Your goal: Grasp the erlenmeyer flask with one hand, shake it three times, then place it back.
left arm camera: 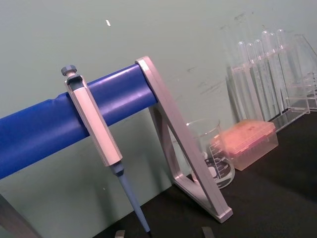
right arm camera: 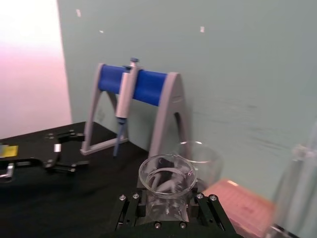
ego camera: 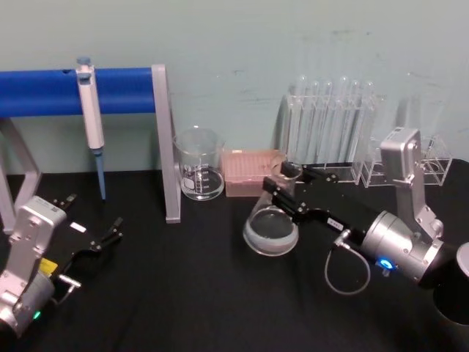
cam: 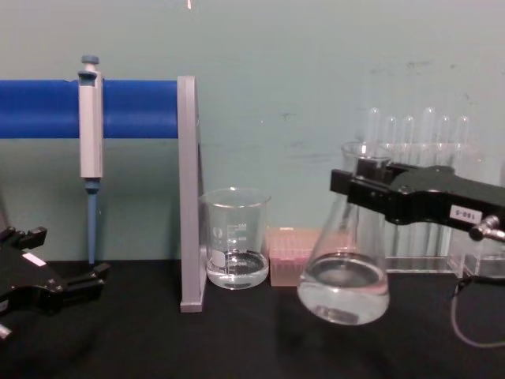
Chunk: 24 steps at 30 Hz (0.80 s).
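Note:
My right gripper is shut on the neck of the erlenmeyer flask. This clear conical flask holds a little clear liquid. In the chest view the flask leans slightly, its base appearing a little above the black table, and the right gripper clamps just under the rim. From the right wrist I see the flask's rim between the black jaws of the right gripper. Low at the table's left, my left gripper rests open and holds nothing.
A glass beaker with some liquid and a pink tip box stand behind the flask. Test tubes in a clear rack line the back right. A pipette hangs on the blue-barred stand at the left.

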Tool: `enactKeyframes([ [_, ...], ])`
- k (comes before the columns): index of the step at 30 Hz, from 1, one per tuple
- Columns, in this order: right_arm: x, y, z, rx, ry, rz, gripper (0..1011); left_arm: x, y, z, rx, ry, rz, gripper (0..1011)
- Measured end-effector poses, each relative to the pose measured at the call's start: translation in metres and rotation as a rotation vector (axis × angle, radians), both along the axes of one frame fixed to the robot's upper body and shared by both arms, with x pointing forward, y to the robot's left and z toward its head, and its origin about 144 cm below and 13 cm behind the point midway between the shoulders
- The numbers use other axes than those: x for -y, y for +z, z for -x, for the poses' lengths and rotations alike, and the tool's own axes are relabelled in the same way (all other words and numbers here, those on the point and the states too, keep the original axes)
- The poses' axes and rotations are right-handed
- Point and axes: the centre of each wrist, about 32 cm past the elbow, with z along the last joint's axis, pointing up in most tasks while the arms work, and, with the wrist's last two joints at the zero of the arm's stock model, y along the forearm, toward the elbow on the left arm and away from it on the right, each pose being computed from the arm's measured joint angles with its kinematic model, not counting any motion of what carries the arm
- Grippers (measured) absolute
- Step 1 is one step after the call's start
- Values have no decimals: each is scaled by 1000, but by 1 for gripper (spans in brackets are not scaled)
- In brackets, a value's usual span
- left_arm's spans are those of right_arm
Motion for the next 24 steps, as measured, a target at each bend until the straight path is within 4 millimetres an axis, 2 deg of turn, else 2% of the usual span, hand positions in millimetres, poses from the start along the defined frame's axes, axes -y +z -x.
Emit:
enactKeyframes([
  [24,-6,-1,2,-5,62,-7,457,0,0,0,0,0,0,1001],
])
